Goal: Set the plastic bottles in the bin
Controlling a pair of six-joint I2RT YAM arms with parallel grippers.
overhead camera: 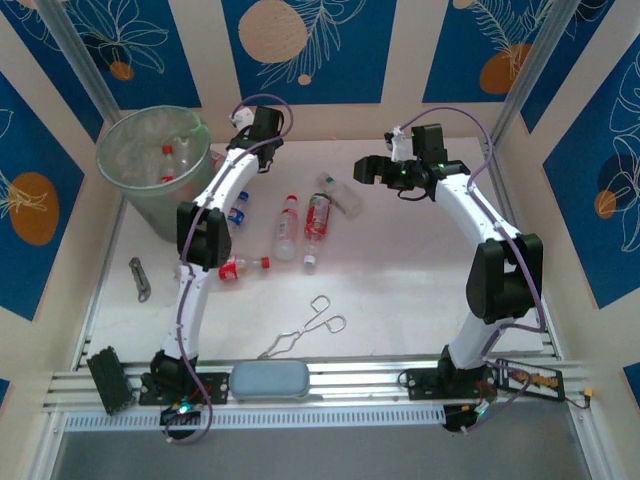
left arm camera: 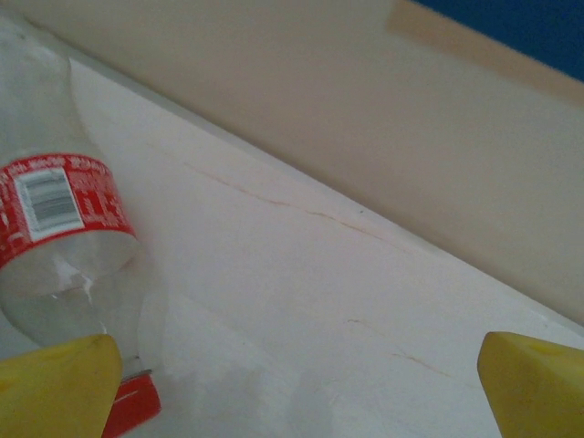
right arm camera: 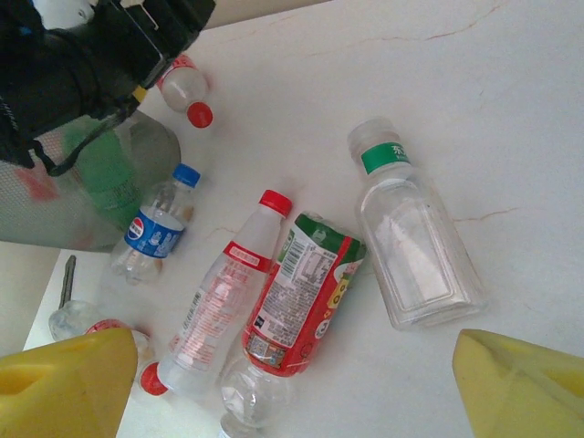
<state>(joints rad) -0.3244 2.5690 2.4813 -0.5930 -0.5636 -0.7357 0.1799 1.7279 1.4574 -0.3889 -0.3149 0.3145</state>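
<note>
Left gripper [left arm camera: 297,388], fingers apart, hovers beside a red-labelled bottle [left arm camera: 57,214]; right gripper [right arm camera: 292,388], likewise spread, hangs above plastic bottles [overhead camera: 290,225] strewn at four o'clock from the bin [overhead camera: 108,150]

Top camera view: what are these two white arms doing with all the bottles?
Two robot arms are clearing small clear plastic bottles off the white table into the round translucent grey-green bin, which already holds a few. Right now neither holds anything. The left gripper is open beside a red-labelled bottle lying on the table; the right gripper hangs open above the cluster mid-table.
</note>
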